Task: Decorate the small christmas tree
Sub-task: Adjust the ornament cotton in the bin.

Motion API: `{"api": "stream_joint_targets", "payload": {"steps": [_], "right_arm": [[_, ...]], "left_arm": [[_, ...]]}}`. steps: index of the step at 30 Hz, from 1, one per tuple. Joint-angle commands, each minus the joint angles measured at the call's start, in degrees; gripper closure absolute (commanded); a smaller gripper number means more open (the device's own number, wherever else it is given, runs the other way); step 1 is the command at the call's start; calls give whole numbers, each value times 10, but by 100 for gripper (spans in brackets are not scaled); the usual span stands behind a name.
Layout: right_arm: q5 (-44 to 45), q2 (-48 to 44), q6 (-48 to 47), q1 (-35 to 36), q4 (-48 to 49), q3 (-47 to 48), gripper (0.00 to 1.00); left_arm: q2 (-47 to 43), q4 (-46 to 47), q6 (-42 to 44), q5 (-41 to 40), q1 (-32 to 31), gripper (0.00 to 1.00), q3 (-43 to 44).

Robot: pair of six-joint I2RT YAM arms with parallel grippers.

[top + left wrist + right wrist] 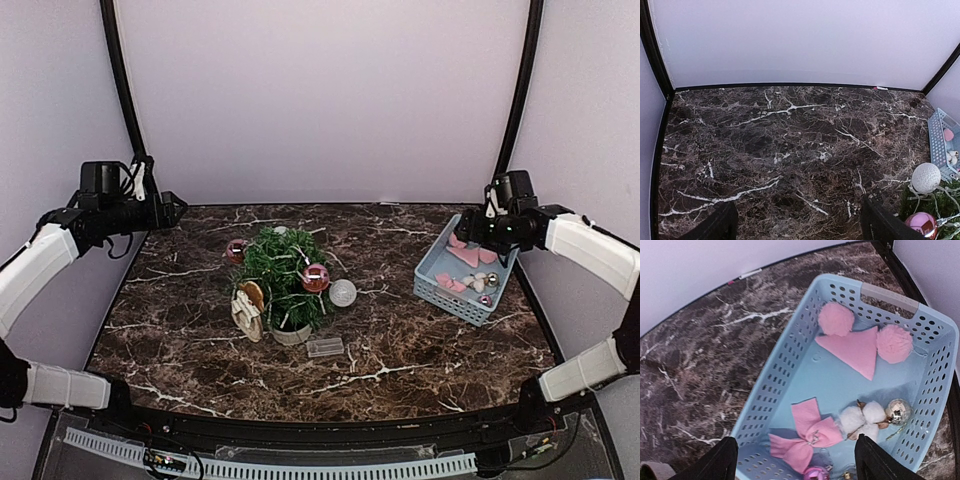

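Observation:
The small christmas tree (285, 272) stands mid-table in a pale pot, with pink baubles (316, 277), a white ball (343, 292) and an orange slice (252, 293) hanging on it. My left gripper (176, 210) hovers high at the far left, open and empty (797, 226); the tree's edge (937, 205) shows at the lower right of its wrist view. Over the blue basket (432, 272), my right gripper (470, 232) is open (795, 462) above a pink bow (807, 437). The basket (790, 355) also holds pink pom-poms (836, 319), a pink triangle (852, 347), a cotton tuft (860, 420) and a silver ball (898, 411).
A small clear plastic box (324, 347) lies in front of the tree's pot. A beige ornament (246, 315) hangs low on the tree's left side. Pale walls and black frame posts (124, 90) enclose the dark marble table (400, 370).

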Motion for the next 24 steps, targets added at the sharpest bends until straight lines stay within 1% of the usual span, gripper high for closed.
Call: {"api": "stream_joint_targets", "payload": {"steps": [1,5,7,9,12,15,18,24], "right_arm": [[-21,45,0,-30,26,-24,19],[30,83,-5,-40,14,-26,22],[57,98,-5,-42,1,-22,24],[68,107,-3,-45,-1,-24,25],[70,121,0,-52,4,-27,27],[68,139,-4,-58,15,-23,33],[68,163,-10,-67,19,-10,36],[61,198,-35,-96,25,39,38]], "left_arm": [[-50,28,44,0,3,12,-20],[-71,42,64,-57,3,12,-53],[-80,59,64,-63,3,12,-82],[-86,70,67,-62,3,12,-93],[-86,72,75,-68,3,12,-94],[-85,72,78,-68,3,13,-96],[-86,71,81,-68,3,13,-97],[-86,75,81,-67,3,13,-101]]}}
